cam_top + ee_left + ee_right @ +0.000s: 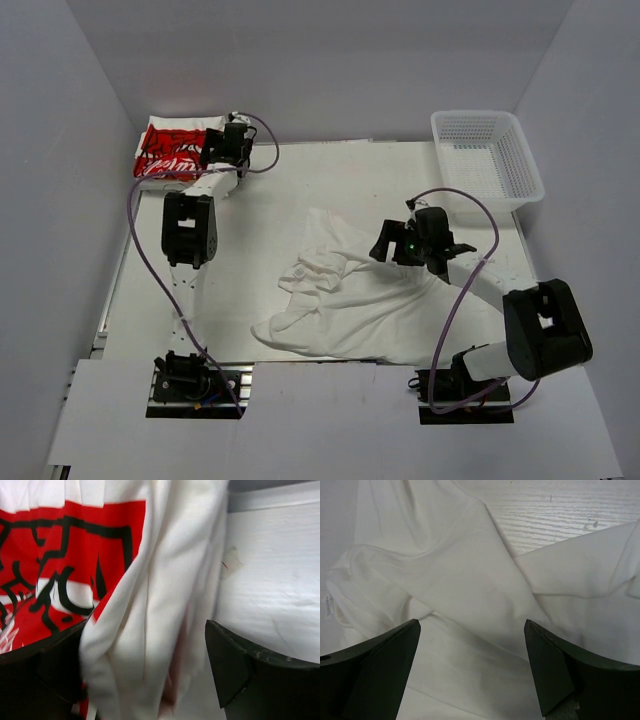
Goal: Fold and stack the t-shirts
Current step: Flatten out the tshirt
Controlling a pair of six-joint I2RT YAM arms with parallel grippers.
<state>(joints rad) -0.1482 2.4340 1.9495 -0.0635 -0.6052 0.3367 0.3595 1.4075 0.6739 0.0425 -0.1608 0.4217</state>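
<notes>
A folded t-shirt with a red print (pixel 168 150) lies at the far left corner of the table. My left gripper (pixel 228 146) sits at its right edge. In the left wrist view the jaws (pixel 146 630) stand wide apart, open, with a hanging white fold (pixel 160 580) between them, beside the red graphic (pixel 55 570). The fold touches the left finger and clears the right one. A plain white t-shirt (pixel 350 300) lies crumpled in the middle right. My right gripper (pixel 398 245) hovers over its right part, open (pixel 472 625), with only the cloth (pixel 470 580) below.
A white mesh basket (pixel 530 170) stands at the far right corner. White walls close the table in on the left, back and right. Bare tabletop (pixel 300 180) shows between the two shirts. Purple cables hang from both arms.
</notes>
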